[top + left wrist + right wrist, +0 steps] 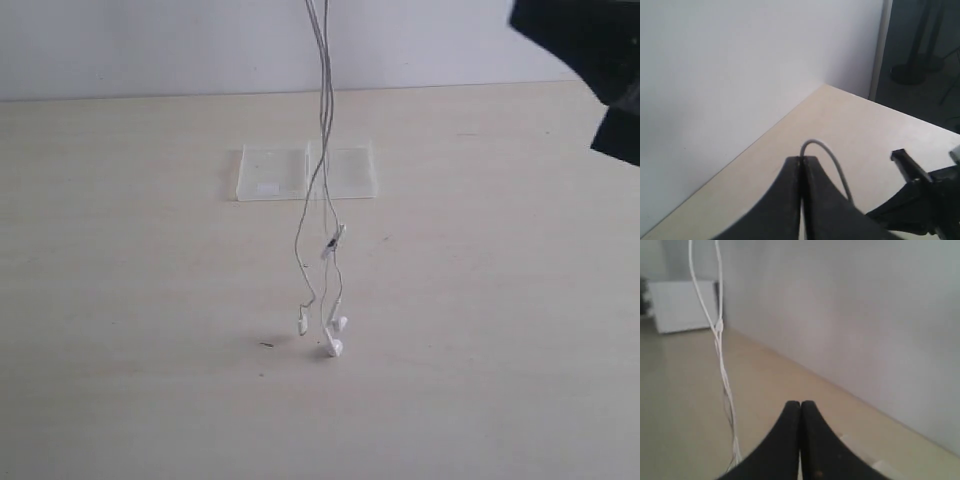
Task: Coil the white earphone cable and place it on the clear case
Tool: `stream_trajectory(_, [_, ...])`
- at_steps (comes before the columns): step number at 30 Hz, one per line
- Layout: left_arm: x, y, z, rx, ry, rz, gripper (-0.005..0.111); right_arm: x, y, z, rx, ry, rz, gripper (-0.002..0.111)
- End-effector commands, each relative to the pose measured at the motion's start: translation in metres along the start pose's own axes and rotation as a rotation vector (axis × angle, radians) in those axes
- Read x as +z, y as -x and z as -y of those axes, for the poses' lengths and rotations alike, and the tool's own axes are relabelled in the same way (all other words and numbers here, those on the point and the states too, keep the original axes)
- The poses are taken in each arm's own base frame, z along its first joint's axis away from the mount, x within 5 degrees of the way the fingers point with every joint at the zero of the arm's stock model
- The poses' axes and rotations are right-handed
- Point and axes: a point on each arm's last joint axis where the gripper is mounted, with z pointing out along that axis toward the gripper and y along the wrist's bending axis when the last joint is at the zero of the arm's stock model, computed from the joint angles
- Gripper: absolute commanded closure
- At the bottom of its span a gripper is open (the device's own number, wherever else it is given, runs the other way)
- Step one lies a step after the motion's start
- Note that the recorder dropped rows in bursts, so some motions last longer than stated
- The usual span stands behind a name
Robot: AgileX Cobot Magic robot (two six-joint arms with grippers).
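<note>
Exterior view showed you the cable (323, 100) hanging in doubled strands from above the frame and crossing in front of the case (305, 172), which lay flat on the tabletop (120, 300). Its remote (333, 243) hung in the air on the camera's side of the case. The earbuds (333, 347) dangled lower, at the tabletop; you could not tell whether they touched it. Your left end effector (801, 159) was pinched closed on the cable, a small loop arching from its tips. Your right end effector (800, 404) was closed on nothing, the cable hanging beside it.
</note>
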Motion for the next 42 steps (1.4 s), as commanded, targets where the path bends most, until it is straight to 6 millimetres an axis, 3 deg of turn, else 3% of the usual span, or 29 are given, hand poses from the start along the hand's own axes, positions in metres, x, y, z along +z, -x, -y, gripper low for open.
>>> stream_trajectory(1, [-0.002,0.002,0.000,-0.008,0.007,0.012,0.107,0.031,0.009,0.017,0.022,0.316,-0.191,0.108])
stream_trajectory(3, [-0.002,0.001,0.000,-0.004,0.007,0.006,0.107,0.043,0.014,0.026,0.037,0.411,-0.178,0.104])
stream_trajectory(5, [-0.002,0.001,-0.001,-0.002,0.010,0.004,0.107,0.055,0.013,0.040,0.075,0.407,-0.187,0.090])
stream_trajectory(6, [-0.002,0.000,-0.001,0.001,0.012,-0.002,0.107,0.059,0.011,0.044,0.084,0.407,-0.189,0.082])
stream_trajectory(9, [-0.002,0.000,-0.001,0.003,0.012,-0.005,0.107,0.067,-0.007,0.051,0.103,0.419,-0.210,0.044])
stream_trajectory(11, [-0.002,0.000,-0.001,0.003,0.012,-0.005,0.107,0.071,-0.017,0.055,0.101,0.414,-0.178,0.029])
stream_trajectory(15, [-0.002,-0.001,-0.001,0.003,0.011,-0.012,0.107,0.077,-0.033,0.057,0.088,0.386,-0.094,0.032])
stream_trajectory(18, [-0.002,-0.001,-0.001,0.003,0.011,-0.012,0.107,0.085,-0.040,0.046,0.042,0.432,-0.089,0.033])
stream_trajectory(23, [-0.002,0.000,-0.001,0.003,0.012,-0.011,0.107,0.097,-0.041,0.019,-0.034,0.543,-0.085,0.033])
stream_trajectory(34, [-0.002,0.000,-0.001,0.003,0.012,-0.003,0.107,0.116,-0.028,-0.012,0.008,0.580,0.049,0.033])
stream_trajectory(42, [-0.002,0.001,-0.001,0.003,0.013,0.006,0.107,0.127,-0.034,-0.015,-0.018,0.493,-0.016,0.033])
